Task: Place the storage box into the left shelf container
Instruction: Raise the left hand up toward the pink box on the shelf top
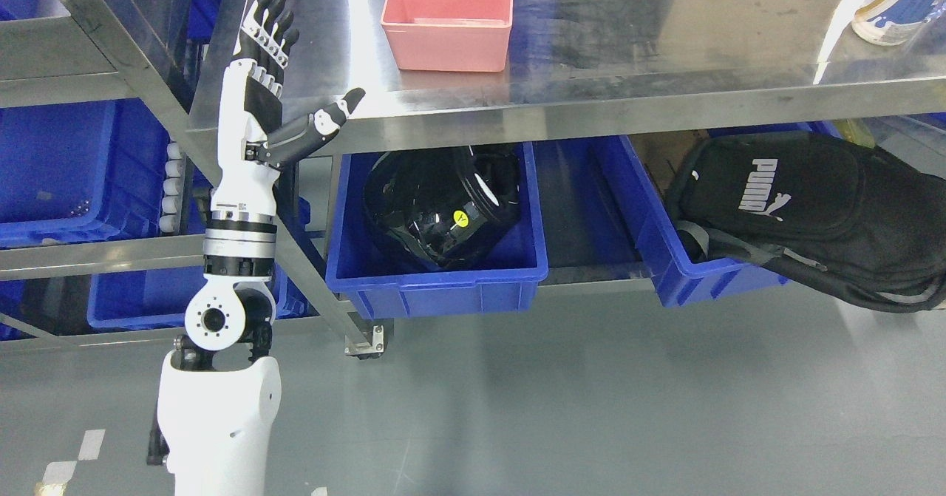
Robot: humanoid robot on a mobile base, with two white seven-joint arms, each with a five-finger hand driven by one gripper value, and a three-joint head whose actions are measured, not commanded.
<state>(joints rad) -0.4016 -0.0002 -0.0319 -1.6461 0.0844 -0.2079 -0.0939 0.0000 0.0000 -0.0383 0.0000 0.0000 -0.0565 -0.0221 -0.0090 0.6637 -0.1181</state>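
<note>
The steel shelf top [665,30] lies bare around the pink box [448,17], open to reach from the front. The slanted frame post [148,67] crowds the left robot hand [277,75]. Below, a helmet [442,204] fills the blue bin [436,282].

A warehouse or stockroom, by the look of it: stainless steel shelving [606,104] rising beside the robot's raised left hand [262,89], blue plastic bins [436,282] racked below and right of it, over painted grey concrete floor [591,407]

White left arm [222,407], black-and-white fingers [270,30]
</note>
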